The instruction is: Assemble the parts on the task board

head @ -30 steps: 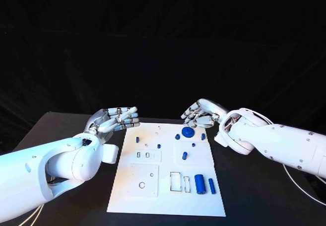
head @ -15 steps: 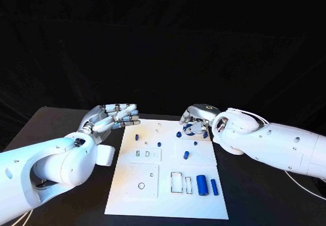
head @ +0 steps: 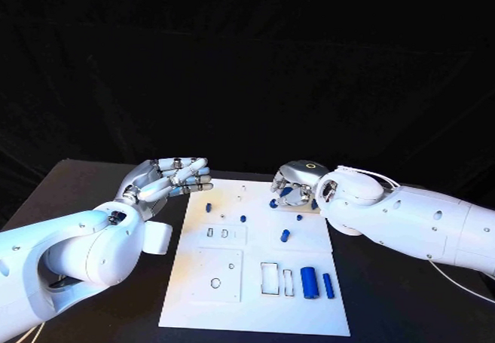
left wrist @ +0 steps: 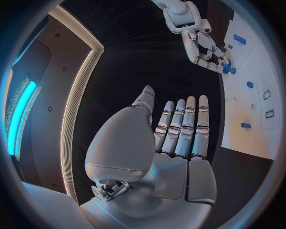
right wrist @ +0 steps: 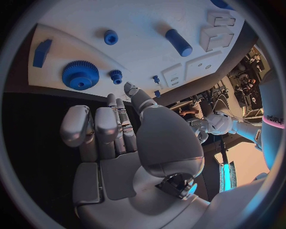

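We see the board (head: 254,292) as a flat white plate lying mid-table on the matte black table (head: 79,184), cut with rectangular slots and small round holes. Its parts are smooth blue plastic: a toothed gear (right wrist: 80,75) near the far edge, a small pinion (right wrist: 116,75) just beside it, a short round peg (right wrist: 111,36), a long cylinder (head: 308,281) and a slimmer bar (head: 329,285) side by side nearer us. Our left hand (head: 166,180) hangs beside the board's far left corner – silver fingers straight and close together, holding nothing. Our right hand (head: 296,184) hovers over the far edge, fingers loosely curled above the gear – nothing gripped.
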### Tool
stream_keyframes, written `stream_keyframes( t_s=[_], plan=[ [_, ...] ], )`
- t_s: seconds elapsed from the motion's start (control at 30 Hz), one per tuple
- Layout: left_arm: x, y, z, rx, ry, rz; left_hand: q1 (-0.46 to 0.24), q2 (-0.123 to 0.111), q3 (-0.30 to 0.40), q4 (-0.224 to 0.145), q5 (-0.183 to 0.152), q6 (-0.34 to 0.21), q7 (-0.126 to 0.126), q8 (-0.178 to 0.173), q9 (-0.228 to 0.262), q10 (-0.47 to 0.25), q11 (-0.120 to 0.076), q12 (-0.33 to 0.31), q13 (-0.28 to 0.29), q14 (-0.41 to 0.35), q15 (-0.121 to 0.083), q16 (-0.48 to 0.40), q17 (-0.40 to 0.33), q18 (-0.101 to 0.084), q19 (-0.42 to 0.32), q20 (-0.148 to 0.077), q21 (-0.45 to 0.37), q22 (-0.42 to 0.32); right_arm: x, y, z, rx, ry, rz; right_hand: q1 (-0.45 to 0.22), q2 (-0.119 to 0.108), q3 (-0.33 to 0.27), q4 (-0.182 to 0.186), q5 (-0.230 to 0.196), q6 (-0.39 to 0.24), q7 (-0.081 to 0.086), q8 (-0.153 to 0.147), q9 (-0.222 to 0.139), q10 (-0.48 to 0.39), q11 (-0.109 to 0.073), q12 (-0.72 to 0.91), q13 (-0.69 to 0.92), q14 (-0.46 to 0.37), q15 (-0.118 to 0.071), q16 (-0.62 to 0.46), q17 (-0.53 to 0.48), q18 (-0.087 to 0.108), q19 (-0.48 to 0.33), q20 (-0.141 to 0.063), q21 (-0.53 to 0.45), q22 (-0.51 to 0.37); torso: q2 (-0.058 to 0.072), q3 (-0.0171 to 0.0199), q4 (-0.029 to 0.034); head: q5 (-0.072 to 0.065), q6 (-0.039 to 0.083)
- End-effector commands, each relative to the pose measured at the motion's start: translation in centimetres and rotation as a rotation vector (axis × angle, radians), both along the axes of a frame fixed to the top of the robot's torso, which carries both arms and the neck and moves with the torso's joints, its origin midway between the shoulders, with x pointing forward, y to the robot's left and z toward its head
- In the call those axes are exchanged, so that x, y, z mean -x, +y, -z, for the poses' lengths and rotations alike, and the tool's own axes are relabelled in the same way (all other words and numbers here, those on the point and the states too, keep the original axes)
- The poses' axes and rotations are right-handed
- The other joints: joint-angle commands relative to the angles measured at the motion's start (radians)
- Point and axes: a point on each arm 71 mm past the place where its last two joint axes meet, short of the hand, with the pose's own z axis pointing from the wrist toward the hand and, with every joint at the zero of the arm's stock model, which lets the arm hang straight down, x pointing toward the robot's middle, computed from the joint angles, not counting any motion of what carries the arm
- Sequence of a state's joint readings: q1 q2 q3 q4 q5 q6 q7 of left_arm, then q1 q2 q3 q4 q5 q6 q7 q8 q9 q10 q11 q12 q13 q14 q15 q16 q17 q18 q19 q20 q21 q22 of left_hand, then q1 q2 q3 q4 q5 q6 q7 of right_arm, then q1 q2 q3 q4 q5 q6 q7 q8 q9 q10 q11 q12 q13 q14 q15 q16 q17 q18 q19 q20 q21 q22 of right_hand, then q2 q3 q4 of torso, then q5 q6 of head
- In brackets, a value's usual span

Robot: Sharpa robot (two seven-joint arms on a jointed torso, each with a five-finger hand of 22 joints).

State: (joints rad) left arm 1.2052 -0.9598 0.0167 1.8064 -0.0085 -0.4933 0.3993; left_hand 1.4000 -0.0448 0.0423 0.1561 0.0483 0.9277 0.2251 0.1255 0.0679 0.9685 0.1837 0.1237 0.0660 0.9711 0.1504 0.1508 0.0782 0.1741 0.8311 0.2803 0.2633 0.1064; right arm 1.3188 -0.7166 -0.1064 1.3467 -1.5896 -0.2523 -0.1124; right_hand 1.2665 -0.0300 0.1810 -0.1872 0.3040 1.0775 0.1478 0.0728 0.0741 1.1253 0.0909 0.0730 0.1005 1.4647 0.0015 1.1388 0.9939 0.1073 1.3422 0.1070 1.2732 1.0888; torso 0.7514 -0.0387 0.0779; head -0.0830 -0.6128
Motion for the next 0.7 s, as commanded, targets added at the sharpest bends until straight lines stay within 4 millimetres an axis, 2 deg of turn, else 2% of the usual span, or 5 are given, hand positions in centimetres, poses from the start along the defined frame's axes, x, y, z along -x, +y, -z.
stream_keyframes(
  t_s=[0.03, 0.37, 0.5, 0.7],
  plan=[
    [0.15, -0.29, -0.25, 0.007, -0.009, 0.027, -0.001, 0.001, -0.006, -0.001, 0.003, 0.003, 0.001, -0.007, -0.002, -0.001, 0.001, -0.006, -0.001, -0.003, 0.004, -0.004, -0.001, 0.011, 0.009, 0.000, 0.006, 0.001, -0.11, -0.01, 0.35, 0.044, 0.009, 0.005, 0.001, -0.008, 0.011, 0.001, 0.006, -0.003, -0.001, -0.004, 0.000, -0.002, 0.000, 0.000, 0.001, 0.029, 0.002, 0.022, 0.021, -0.022, 0.011, 0.001, 0.020, 0.029, 0.004, -0.0010, 0.0015, 0.001, 0.001],
    [0.23, -0.28, -0.40, 0.007, -0.009, 0.029, -0.001, 0.001, -0.006, -0.001, 0.003, 0.003, 0.001, -0.007, -0.002, -0.001, 0.001, -0.006, -0.001, -0.003, 0.004, -0.004, -0.001, 0.011, 0.009, 0.000, 0.006, 0.001, -0.40, 0.07, 0.90, 0.059, 0.028, 0.011, 0.002, -0.008, 0.038, 0.006, 0.014, 0.005, 0.002, -0.003, 0.001, 0.006, 0.001, -0.001, 0.000, 0.034, 0.004, 0.085, 0.084, -0.034, 0.039, 0.003, 0.075, 0.110, 0.009, -0.0020, 0.0050, -0.001, -0.001],
    [0.25, -0.27, -0.46, 0.006, -0.009, 0.030, -0.001, 0.001, -0.007, -0.002, 0.003, 0.002, 0.002, -0.008, -0.002, -0.002, 0.002, -0.008, -0.001, -0.003, 0.004, -0.006, -0.001, 0.011, 0.010, 0.000, 0.006, 0.001, -0.43, 0.23, 1.10, 0.060, 0.033, 0.008, 0.001, -0.010, 0.043, 0.008, 0.014, 0.005, 0.002, -0.003, 0.001, 0.007, 0.001, -0.001, -0.001, 0.034, 0.005, 0.093, 0.090, -0.035, 0.041, 0.003, 0.080, 0.118, 0.010, -0.0026, 0.0059, -0.002, -0.007],
    [0.23, -0.25, -0.53, 0.006, -0.009, 0.031, -0.002, 0.000, -0.008, -0.002, 0.003, 0.001, 0.002, -0.009, -0.002, -0.003, 0.003, -0.009, -0.001, -0.004, 0.005, -0.007, -0.002, 0.010, 0.011, -0.001, 0.007, 0.001, -0.49, 0.43, 1.35, 0.060, 0.040, 0.005, -0.001, -0.008, 0.054, 0.013, 0.012, 0.008, 0.002, -0.002, 0.001, 0.013, 0.000, 0.000, -0.001, 0.034, 0.004, 0.107, 0.103, -0.038, 0.047, 0.004, 0.093, 0.137, 0.011, -0.0033, 0.0066, -0.003, -0.007]
  ],
)
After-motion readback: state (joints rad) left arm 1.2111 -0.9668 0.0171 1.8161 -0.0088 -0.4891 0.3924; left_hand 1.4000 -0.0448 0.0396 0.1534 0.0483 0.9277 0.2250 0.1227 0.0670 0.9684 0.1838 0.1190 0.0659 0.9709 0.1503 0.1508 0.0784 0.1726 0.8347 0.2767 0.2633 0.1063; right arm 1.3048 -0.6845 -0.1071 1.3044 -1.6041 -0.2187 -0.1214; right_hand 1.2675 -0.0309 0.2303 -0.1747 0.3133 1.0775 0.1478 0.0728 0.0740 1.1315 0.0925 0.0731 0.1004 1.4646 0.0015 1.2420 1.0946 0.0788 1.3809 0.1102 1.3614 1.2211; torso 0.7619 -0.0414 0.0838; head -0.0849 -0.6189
